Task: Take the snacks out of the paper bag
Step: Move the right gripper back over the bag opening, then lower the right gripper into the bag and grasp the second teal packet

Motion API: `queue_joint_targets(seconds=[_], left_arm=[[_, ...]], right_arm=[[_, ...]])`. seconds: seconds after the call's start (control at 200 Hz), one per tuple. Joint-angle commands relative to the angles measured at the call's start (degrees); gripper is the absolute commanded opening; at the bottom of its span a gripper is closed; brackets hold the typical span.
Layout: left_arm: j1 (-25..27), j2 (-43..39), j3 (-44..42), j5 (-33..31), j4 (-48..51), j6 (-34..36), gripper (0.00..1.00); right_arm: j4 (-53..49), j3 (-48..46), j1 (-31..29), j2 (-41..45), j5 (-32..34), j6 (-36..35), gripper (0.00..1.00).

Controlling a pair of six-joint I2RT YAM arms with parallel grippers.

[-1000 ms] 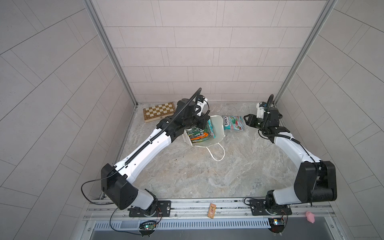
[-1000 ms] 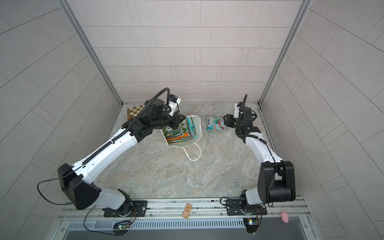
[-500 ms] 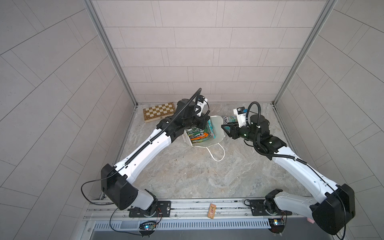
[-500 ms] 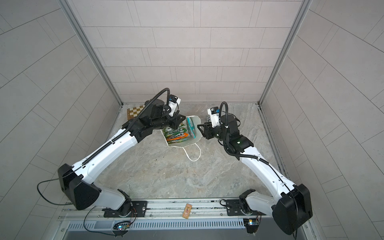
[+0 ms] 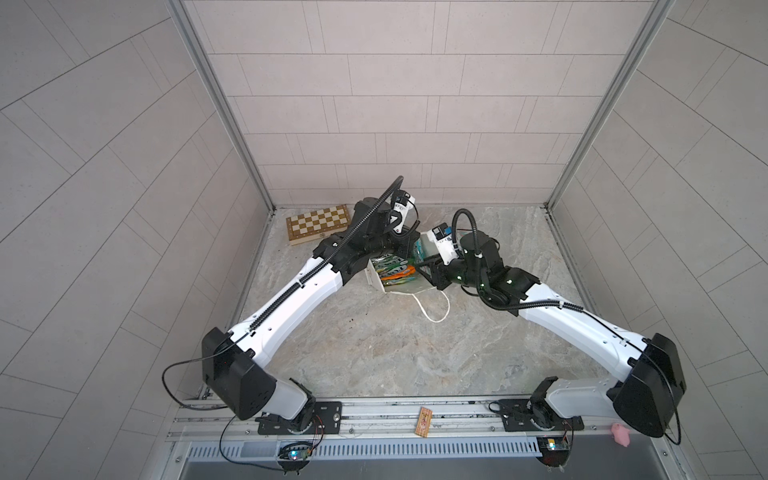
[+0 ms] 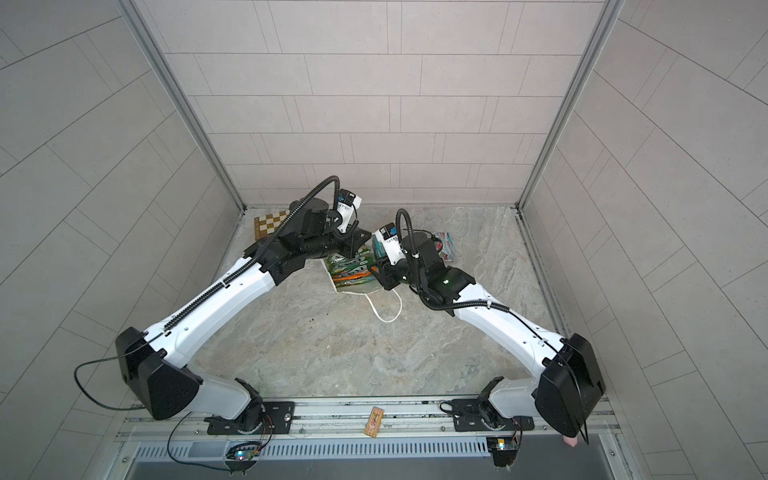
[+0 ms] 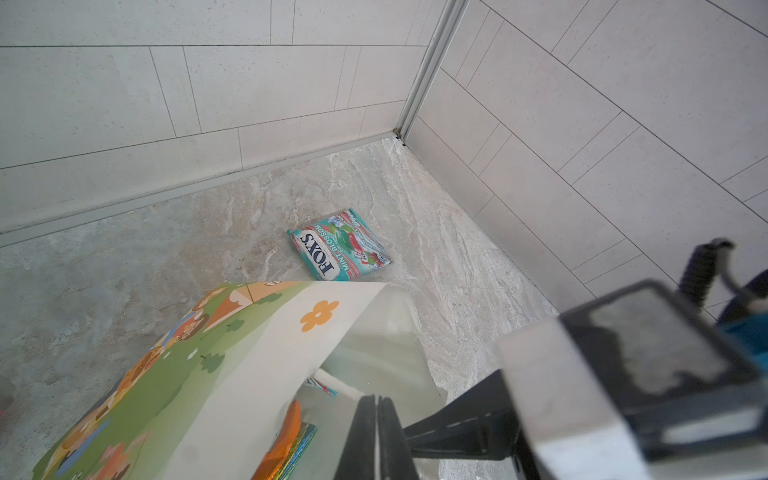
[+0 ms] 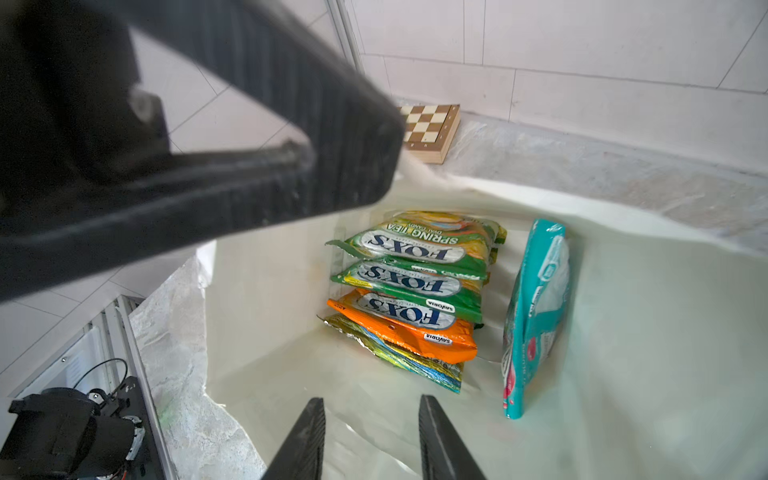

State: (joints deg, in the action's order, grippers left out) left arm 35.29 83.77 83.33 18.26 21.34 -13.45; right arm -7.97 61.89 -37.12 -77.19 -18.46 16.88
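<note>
Paper bag (image 7: 187, 374) rim pinched by closed left hand (image 7: 376, 405); right hand (image 8: 372, 401), jaws apart and empty, not centred over edge of upright teal packet (image 8: 536, 307).

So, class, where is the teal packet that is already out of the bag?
The teal packet lies flat on the table, in a top view behind the right arm, right of the paper bag and apart from it.
</note>
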Motion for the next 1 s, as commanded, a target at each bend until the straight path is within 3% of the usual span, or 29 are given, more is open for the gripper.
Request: queue_joint_targets(seconds=[0.0, 0.405, 0.816, 0.996], left_arm=[[0.49, -2.38, 0.16, 0.19, 0.10, 0.16, 0.00], [0.49, -3.87, -0.79, -1.24, -1.12, 0.11, 0.00], [0.50, -4.95, -2.02, -1.43, -3.09, -0.63, 0.00], [0.48, -5.03, -2.64, -1.77, -4.28, -1.84, 0.00]], right_arm=[[-0.72, 2.05, -1.00, -2.36, 2.53, -0.82, 0.36], [-2.52, 4.26, -2.43, -9.53, 8.32, -0.26, 0.22], [-5.75, 3.26, -3.12, -9.43, 15.13, -2.21, 0.18], [-3.83, 1.03, -4.57, -8.25, 14.81, -4.62, 0.18]])
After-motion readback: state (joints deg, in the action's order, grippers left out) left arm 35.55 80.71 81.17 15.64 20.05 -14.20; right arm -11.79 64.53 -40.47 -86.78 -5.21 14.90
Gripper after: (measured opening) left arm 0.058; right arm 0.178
